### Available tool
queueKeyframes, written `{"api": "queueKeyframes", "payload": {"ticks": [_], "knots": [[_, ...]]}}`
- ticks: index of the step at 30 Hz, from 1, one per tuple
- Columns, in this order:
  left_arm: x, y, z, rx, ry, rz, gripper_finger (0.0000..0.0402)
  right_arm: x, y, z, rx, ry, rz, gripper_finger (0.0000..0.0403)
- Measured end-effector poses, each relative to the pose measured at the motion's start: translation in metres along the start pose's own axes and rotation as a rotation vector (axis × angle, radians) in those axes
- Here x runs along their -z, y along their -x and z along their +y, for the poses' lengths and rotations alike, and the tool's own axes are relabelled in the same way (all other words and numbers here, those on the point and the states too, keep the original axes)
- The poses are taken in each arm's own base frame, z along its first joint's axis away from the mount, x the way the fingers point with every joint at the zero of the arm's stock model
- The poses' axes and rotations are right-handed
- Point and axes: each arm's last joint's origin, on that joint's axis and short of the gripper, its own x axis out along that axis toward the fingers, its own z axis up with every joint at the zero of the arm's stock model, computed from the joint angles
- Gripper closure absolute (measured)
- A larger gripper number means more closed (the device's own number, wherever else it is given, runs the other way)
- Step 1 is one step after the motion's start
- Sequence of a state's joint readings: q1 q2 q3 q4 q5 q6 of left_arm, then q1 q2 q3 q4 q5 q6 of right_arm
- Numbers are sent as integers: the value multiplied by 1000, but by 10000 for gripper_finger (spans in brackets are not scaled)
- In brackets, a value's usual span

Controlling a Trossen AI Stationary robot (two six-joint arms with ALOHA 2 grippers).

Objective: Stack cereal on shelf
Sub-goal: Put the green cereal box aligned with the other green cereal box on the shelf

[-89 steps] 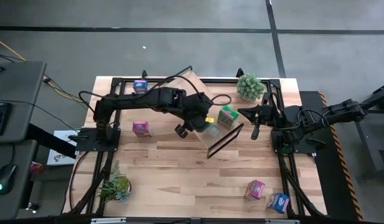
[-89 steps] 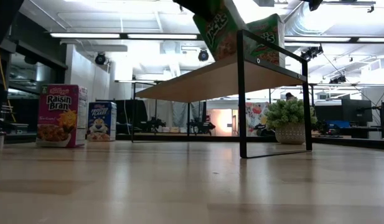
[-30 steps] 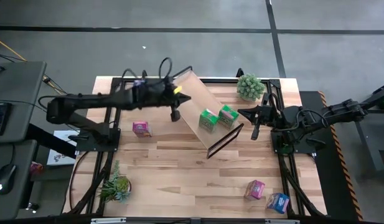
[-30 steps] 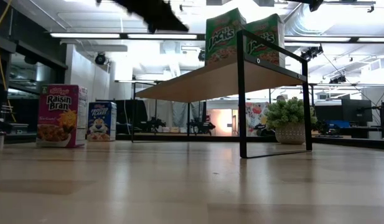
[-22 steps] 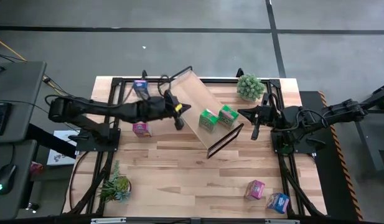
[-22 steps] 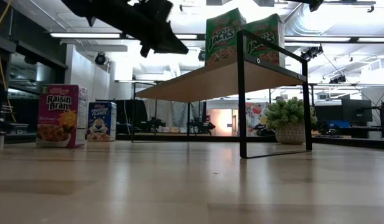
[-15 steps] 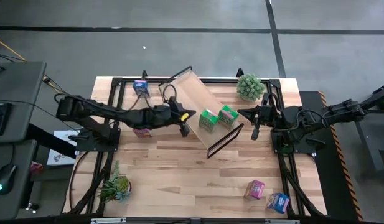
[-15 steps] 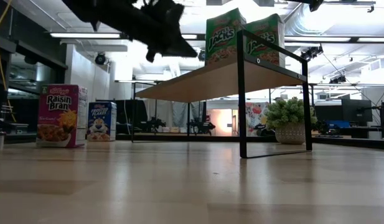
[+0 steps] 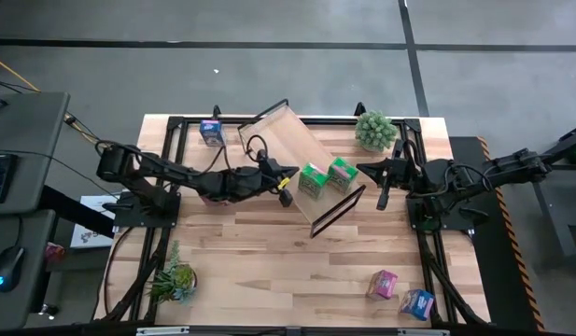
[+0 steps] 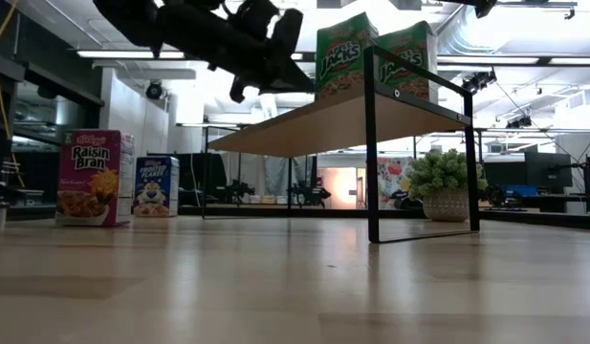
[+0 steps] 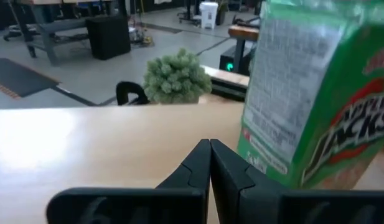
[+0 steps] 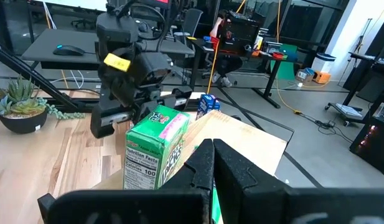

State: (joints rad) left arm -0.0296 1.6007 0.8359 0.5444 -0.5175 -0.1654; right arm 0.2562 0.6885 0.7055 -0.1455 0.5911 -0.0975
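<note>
On the desk point(image 9: 297, 261), the left jaws point(image 9: 284, 187) are pressed closed and empty, hovering at the shelf point(image 9: 297, 159) edge. The nearest green cereal box point(image 9: 313, 179) stands on the shelf at their 3 o'clock, just beside them. Further right, the right jaws point(image 9: 382, 191), also closed on nothing, wait off the shelf's end.

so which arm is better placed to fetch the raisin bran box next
Left. Its pincer, shut and empty, hovers at the light-wood shelf, on the same side as the pink Raisin Bran carton. The right pincer waits shut, past the shelf's far end.
</note>
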Motion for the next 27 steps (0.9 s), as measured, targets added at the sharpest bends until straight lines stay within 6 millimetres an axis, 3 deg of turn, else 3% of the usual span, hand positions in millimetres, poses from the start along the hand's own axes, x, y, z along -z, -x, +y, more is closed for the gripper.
{"api": "queueKeyframes", "payload": {"ticks": [11, 19, 27], "knots": [[3, -29, -17, 22, -43, 15, 401, 0, 0, -1, 43, -20, 3, 403], [1, -29, -18, 43, -37, 9, 401, 11, 1, -10, 307, -121, 88, 403], [-2, -29, -20, 98, -5, -13, 401, 34, -6, -30, 302, -308, 269, 403]]}}
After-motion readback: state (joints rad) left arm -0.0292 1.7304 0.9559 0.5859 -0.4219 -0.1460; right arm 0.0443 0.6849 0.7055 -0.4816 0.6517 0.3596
